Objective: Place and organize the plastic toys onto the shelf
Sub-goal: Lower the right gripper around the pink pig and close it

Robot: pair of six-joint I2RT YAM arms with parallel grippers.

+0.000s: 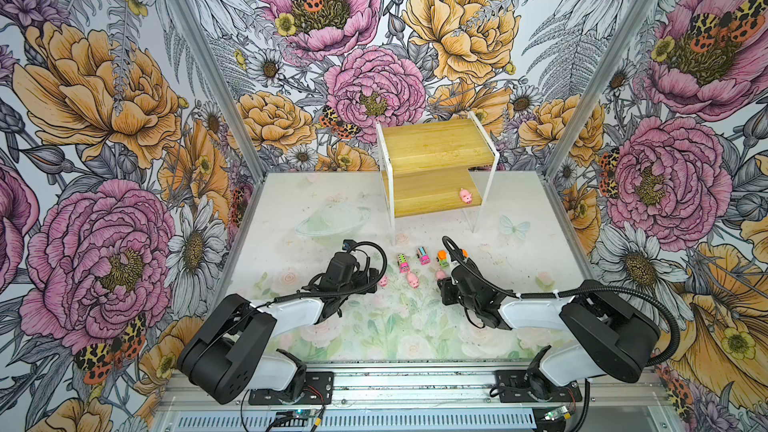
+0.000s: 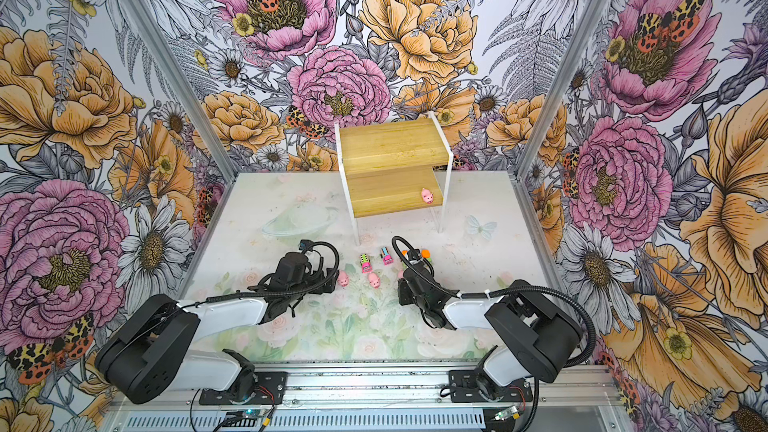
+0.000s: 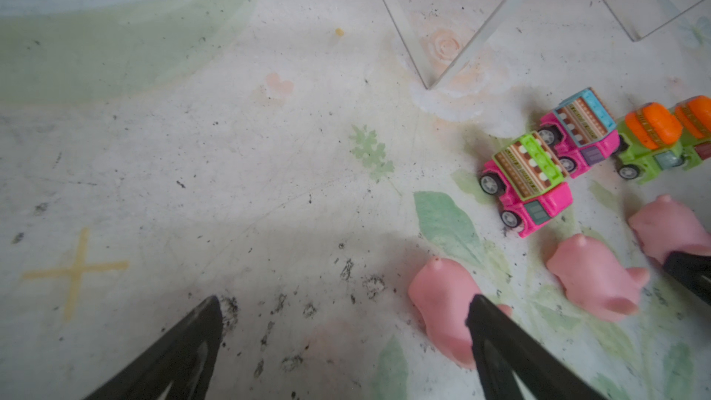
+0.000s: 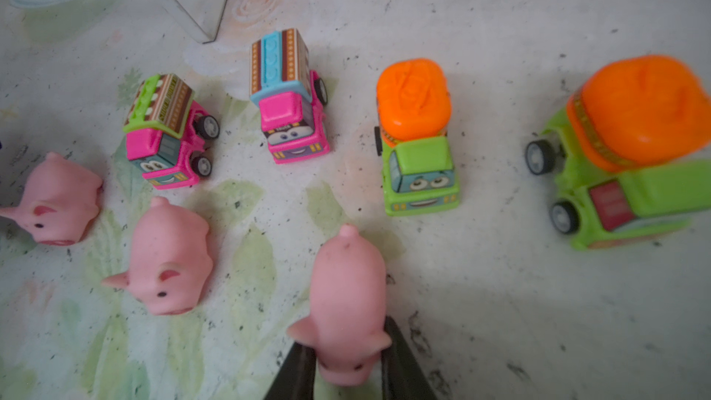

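1. The right gripper (image 4: 348,363) is being shown with its fingers (image 4: 300,371) pressed onto both sides of a pig's head. The held pig (image 4: 346,294) is being pinched at the head end only.
2. The held pig is being seen low on the table (image 4: 500,321), apparently not yet lifted, just short of the near green truck (image 4: 417,136).
3. Its long axis is being kept in line with the gripper's reach, with the snout toward the wrist and the tail nub toward the trucks.
4. Step judged: a second pig is being grasped for the shelf (image 1: 436,147). Next, a straight lift is being called for. A carry over the trucks to the lower board (image 1: 432,197) comes after, with release beside the shelf pig (image 1: 466,196). With only the head gripped, some swing of the body is being risked.
5. Two loose pigs (image 4: 169,259) (image 4: 57,198) are lying beside it. Two pink trucks (image 4: 169,132) (image 4: 288,98) and the far green truck (image 4: 631,148) are standing beyond.
6. The left gripper (image 3: 346,321) is being held spread wide with nothing between its fingers. One finger is showing in front of the outermost loose pig; contact cannot be told.
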